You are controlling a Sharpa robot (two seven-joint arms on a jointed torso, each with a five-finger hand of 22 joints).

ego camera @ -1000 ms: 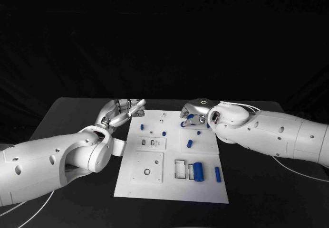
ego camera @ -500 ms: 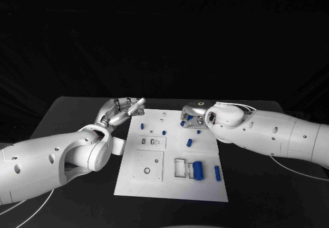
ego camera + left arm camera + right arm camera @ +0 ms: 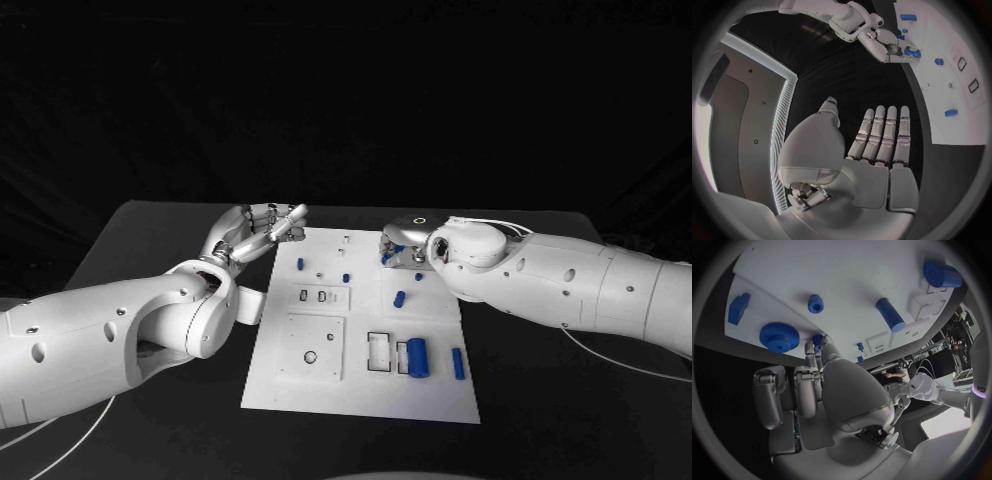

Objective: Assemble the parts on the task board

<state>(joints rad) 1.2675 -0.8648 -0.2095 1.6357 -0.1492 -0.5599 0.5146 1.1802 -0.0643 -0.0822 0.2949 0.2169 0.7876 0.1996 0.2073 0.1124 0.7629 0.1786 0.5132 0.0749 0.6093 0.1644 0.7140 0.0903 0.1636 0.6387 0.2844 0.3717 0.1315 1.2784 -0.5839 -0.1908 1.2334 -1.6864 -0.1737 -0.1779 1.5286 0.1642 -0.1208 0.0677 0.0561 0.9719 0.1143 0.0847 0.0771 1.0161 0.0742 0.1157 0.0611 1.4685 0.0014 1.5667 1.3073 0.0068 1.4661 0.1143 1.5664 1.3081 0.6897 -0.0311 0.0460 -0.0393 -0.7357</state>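
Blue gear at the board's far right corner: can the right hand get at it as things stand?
Probably yes. In the right wrist view the blue gear sits on the task board just beyond the right hand, whose fingertips are beside it. Nothing lies between them; no grip on anything is visible.

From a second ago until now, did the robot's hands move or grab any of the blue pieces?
The right hand crept a little toward the far middle of the task board, its fingers down at a small blue part by the blue gear; whether it grips anything I cannot tell. The left hand stayed off the board's far left corner, holding nothing. The blue parts lie as before.
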